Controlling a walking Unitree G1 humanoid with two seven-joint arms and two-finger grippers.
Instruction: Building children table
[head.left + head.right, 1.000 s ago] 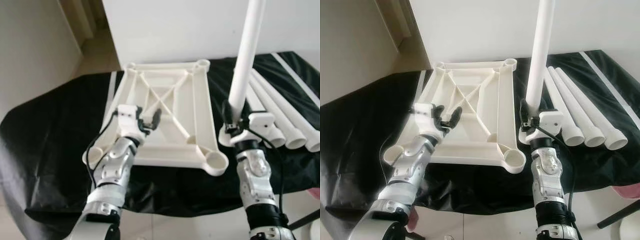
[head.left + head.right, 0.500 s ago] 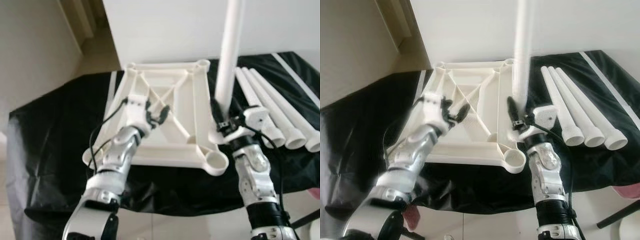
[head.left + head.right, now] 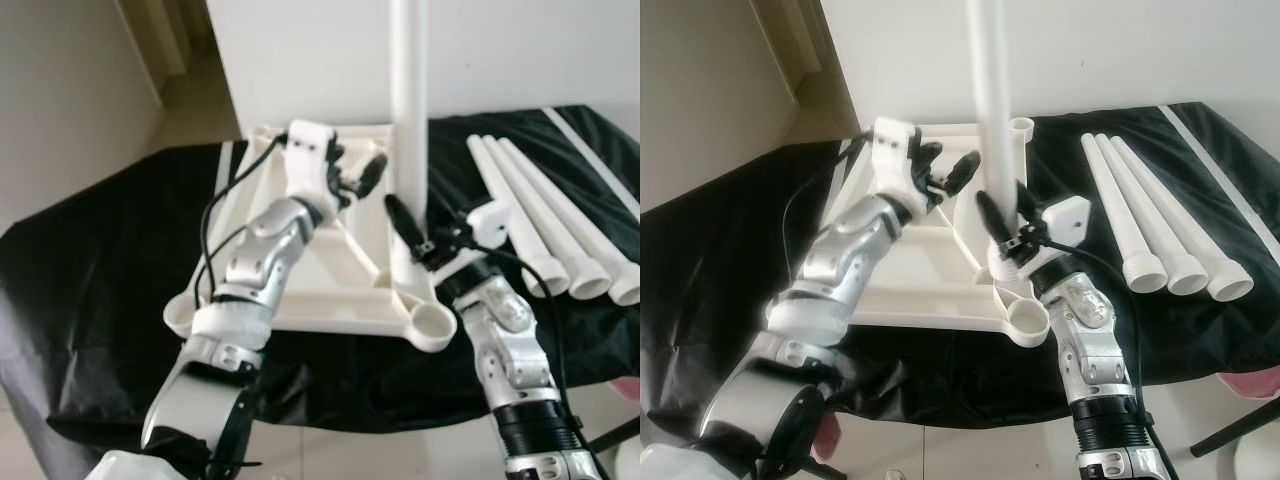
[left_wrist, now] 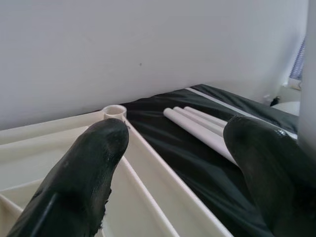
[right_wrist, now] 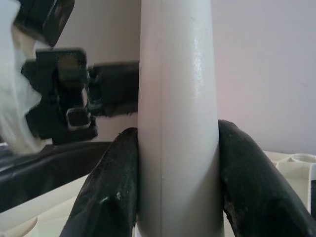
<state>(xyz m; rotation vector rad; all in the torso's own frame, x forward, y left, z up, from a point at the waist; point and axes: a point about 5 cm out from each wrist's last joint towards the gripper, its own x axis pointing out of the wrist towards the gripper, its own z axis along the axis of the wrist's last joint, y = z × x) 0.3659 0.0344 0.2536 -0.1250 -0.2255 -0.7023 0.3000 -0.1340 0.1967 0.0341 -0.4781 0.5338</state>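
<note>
A white plastic tabletop [image 3: 330, 290] lies upside down on a black sheet, with round sockets at its corners. My right gripper [image 3: 410, 225] is shut on a white table leg [image 3: 408, 110], held upright above the tabletop's right side; its fingers [image 5: 116, 187] clamp the leg [image 5: 177, 113]. My left gripper [image 3: 355, 175] is open, raised over the far part of the tabletop, just left of the leg. Its black fingers [image 4: 84, 173] frame the far corner socket [image 4: 114, 111] and the spare legs [image 4: 197, 126].
Three more white legs [image 3: 550, 225] lie side by side on the black sheet [image 3: 90, 300] to the right of the tabletop. A white wall [image 3: 320, 50] stands right behind. The near right corner socket [image 3: 432, 322] is close to the sheet's front edge.
My right gripper has carried the upright leg leftward, from beside the tabletop to over it. My left gripper has lifted and reached forward and right, toward the leg.
</note>
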